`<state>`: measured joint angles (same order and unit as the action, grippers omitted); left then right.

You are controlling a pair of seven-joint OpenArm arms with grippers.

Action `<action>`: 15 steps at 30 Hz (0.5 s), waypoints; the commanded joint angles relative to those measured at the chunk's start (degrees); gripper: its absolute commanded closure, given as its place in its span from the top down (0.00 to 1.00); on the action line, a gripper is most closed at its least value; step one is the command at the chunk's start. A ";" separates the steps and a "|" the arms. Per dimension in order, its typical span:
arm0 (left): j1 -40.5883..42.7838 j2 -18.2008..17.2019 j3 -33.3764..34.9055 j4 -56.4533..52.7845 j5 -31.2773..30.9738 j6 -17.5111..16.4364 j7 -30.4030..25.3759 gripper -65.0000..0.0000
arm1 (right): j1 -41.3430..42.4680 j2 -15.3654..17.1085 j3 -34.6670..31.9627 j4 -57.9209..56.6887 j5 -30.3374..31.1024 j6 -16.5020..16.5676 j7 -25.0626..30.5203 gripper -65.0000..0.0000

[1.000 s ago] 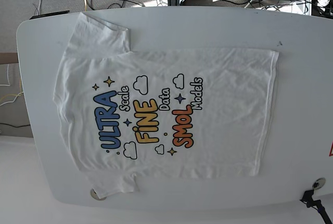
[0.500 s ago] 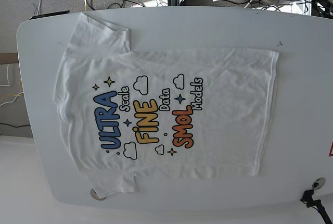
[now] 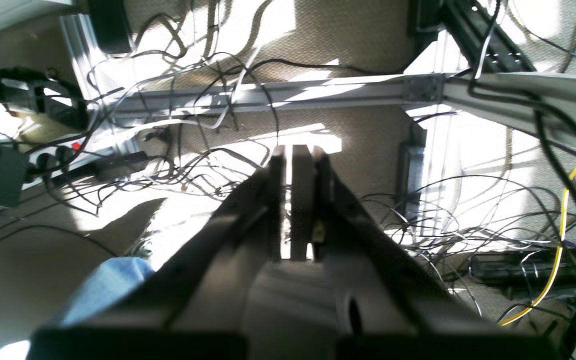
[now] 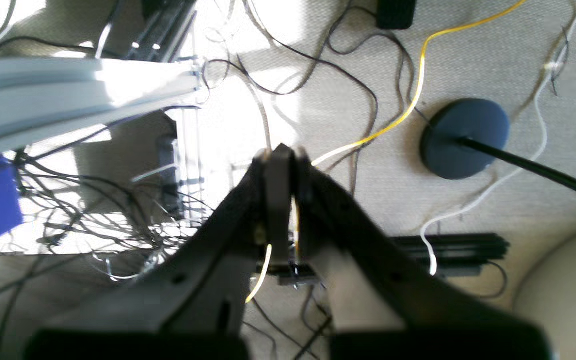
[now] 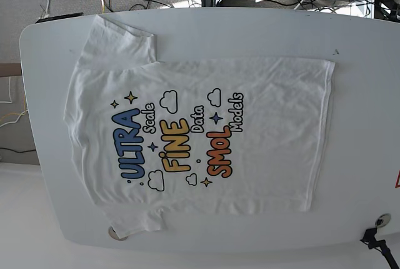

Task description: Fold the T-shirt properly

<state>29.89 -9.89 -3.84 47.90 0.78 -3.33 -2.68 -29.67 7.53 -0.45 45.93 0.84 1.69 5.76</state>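
Note:
The white T-shirt [image 5: 269, 125] lies flat and spread out on the white table [image 5: 362, 94], print side up, collar end toward the left and hem toward the right. One sleeve [image 5: 122, 40] points to the far edge, the other [image 5: 140, 219] to the near edge. Neither gripper is over the shirt. In the left wrist view my left gripper [image 3: 298, 150] is shut with nothing in it, hanging over carpet and cables. My right gripper [image 4: 280, 150] is likewise shut and holds nothing, above floor crossed by a yellow cable [image 4: 408, 105].
Beyond the table's far edge run an aluminium frame [image 3: 268, 95] and tangled cables. A round dark stand base [image 4: 463, 137] sits on the floor. A black clamp [image 5: 375, 239] is at the table's near right corner, and a small round fitting [image 5: 115, 233] sits beside the near sleeve.
The T-shirt has not moved. Small parts at the top edge of the base view, beyond the table, have shifted slightly.

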 commanded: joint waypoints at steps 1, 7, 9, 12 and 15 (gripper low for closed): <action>1.63 -0.26 -0.08 0.32 -0.12 0.30 -0.27 0.00 | -1.93 0.87 0.32 0.00 0.17 -0.33 -0.35 0.02; 5.41 -0.26 -0.08 5.42 -0.12 0.30 -0.27 0.23 | -3.69 0.95 0.32 0.97 0.17 -0.42 0.09 0.13; 6.99 -0.26 -0.08 7.18 -0.12 0.30 -0.27 0.31 | -5.36 1.04 0.40 3.78 0.17 -0.42 0.09 0.27; 9.19 -0.26 -0.16 9.64 -0.20 0.30 -0.27 0.32 | -8.18 1.04 0.40 9.14 -0.01 -0.42 0.09 0.51; 11.47 -0.26 -0.16 12.36 -0.29 0.30 -0.27 0.32 | -11.25 1.13 0.40 14.33 -0.01 -0.42 0.00 0.64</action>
<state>40.47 -9.89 -3.77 58.67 0.78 -3.22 -2.31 -40.16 8.40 -0.08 57.91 0.69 1.08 4.58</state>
